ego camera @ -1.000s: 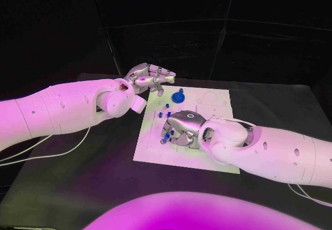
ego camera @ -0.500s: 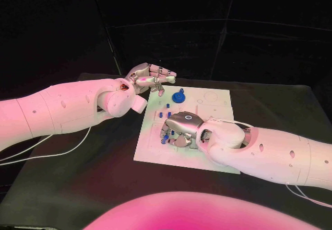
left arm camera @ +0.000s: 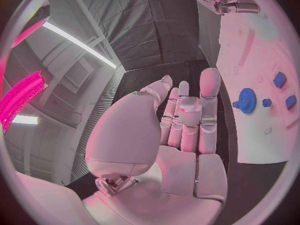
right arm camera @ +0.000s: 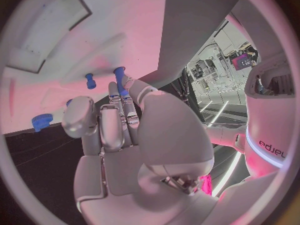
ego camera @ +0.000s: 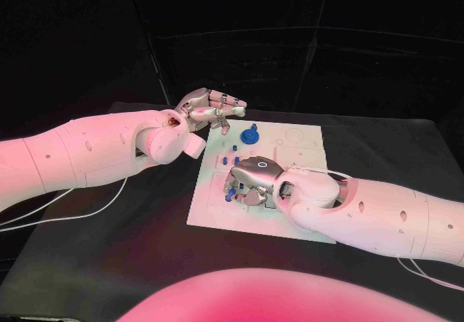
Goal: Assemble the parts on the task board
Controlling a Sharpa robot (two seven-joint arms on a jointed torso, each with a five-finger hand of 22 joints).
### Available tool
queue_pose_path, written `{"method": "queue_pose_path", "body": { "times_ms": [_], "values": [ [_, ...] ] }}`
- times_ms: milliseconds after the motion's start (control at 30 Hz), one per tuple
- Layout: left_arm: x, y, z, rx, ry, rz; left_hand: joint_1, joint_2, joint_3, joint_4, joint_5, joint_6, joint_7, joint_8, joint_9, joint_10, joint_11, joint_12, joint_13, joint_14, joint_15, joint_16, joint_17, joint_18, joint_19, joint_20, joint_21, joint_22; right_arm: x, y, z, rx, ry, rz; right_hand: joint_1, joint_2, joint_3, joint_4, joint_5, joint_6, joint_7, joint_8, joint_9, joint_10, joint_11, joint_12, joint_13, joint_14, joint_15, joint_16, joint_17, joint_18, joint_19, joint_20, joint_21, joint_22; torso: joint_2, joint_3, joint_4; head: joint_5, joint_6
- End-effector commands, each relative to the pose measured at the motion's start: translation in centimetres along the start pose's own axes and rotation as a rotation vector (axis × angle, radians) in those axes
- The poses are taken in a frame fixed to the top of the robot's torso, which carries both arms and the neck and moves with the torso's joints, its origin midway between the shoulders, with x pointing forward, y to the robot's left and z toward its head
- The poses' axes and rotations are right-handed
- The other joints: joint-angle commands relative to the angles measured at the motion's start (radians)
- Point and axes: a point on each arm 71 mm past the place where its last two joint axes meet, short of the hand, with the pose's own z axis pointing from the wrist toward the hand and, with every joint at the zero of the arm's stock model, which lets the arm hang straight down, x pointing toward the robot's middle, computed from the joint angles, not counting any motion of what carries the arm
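We see the flat white rectangular task board (ego camera: 290, 144) lying in the middle of the black counter (ego camera: 116, 235). Our right hand (ego camera: 249, 182) is low over the board's near-left part, fingers curled down among the small blue plastic parts (ego camera: 230, 161) that stand there. From the right wrist, the fingertips (right arm camera: 122, 87) reach a slim blue peg (right arm camera: 119, 75) standing on the board; they touch it or sit just beside it, but we cannot tell whether they clamp it. A second short blue peg (right arm camera: 90, 80) stands just beside it, apart from the hand, and a small blue toothed wheel (right arm camera: 41, 121) lies near the board's edge.

Our left hand (ego camera: 211, 107) hovers at the board's far-left corner, above the counter, holding nothing; in the left wrist view its fingers (left arm camera: 209, 100) are stretched out side by side. Just beyond it on the board sits a round blue gear with a knob (ego camera: 251, 135), clear of both hands. Two small blue blocks (left arm camera: 279, 80) lie near that gear on the board.
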Motion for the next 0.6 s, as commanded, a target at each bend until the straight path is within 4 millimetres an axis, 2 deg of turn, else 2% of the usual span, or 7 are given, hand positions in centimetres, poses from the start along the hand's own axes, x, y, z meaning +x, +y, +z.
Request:
{"method": "queue_pose_path", "body": {
  "times_ms": [33,267,400,533,600],
  "values": [
    [0.13,-0.19,0.05,0.008,0.008,-0.007,0.001,0.008,-0.002,-0.003,-0.001,-0.006,0.0,0.0,-0.001,-0.007,0.0,0.006,0.002,-0.007,0.001,0.0,-0.001,0.011,-0.004,0.005,-0.002,-0.001,-0.01,0.03,0.08,0.0,-0.002,-0.01,0.001,0.01,0.004,0.0,0.005,0.006,0.002,0.001,0.001,0.026,-0.016,0.0,-0.001,0.032,-0.002,-0.001,-0.002,-0.008,-0.002,0.002,0.003,-0.001,0.0,-0.0002,-0.0001,0.003,0.0],
    [0.13,-0.21,0.04,0.008,0.009,-0.006,0.001,0.008,-0.002,-0.003,-0.001,-0.006,0.0,0.0,-0.001,-0.007,0.0,0.006,0.002,-0.007,0.001,0.0,-0.001,0.011,-0.004,0.005,-0.002,-0.001,0.22,0.08,0.17,-0.004,0.021,-0.012,-0.004,0.008,0.004,0.0,0.005,0.006,0.002,0.0,0.001,0.026,-0.016,-0.002,-0.001,0.031,-0.002,-0.001,-0.002,-0.008,-0.003,0.002,0.002,-0.002,0.0,-0.001,-0.0006,0.004,0.0],
    [0.13,-0.22,0.04,0.008,0.009,-0.006,0.001,0.008,-0.002,-0.003,-0.001,-0.006,0.0,0.0,-0.001,-0.007,0.0,0.006,0.002,-0.007,0.001,0.0,-0.001,0.011,-0.004,0.005,-0.002,-0.001,0.41,0.13,0.28,-0.003,0.046,-0.015,-0.02,-0.002,-0.002,0.003,0.009,-0.001,0.004,-0.005,-0.002,0.021,-0.014,-0.011,-0.001,0.03,0.0,-0.003,-0.006,-0.007,-0.007,0.004,-0.001,-0.007,0.0,-0.0005,-0.0005,0.004,0.0],
    [0.14,-0.24,0.04,0.008,0.009,-0.006,0.001,0.008,-0.002,-0.003,-0.001,-0.006,0.0,0.0,-0.001,-0.007,0.0,0.006,0.002,-0.007,0.001,0.0,-0.001,0.011,-0.004,0.005,-0.002,-0.001,0.62,0.02,0.4,0.006,0.072,-0.02,-0.064,-0.024,-0.016,0.023,0.026,-0.056,0.025,-0.038,-0.013,-0.037,0.007,-0.053,-0.014,0.031,0.017,0.001,-0.001,-0.006,-0.019,0.014,-0.013,-0.024,-0.001,-0.0009,-0.0003,0.004,0.0],
    [0.14,-0.25,0.04,0.008,0.009,-0.006,0.001,0.008,-0.002,-0.003,-0.001,-0.006,0.0,0.0,-0.001,-0.007,0.0,0.006,0.002,-0.007,0.001,0.0,-0.001,0.011,-0.004,0.005,-0.002,-0.001,0.63,-0.04,0.43,0.007,0.071,-0.019,-0.082,-0.039,-0.025,0.03,0.029,-0.088,0.029,-0.044,-0.014,-0.075,0.018,-0.074,-0.022,0.028,0.025,-0.005,-0.013,-0.004,-0.026,0.023,-0.021,-0.037,-0.001,-0.0007,0.0001,0.005,0.0]
  ]
}}
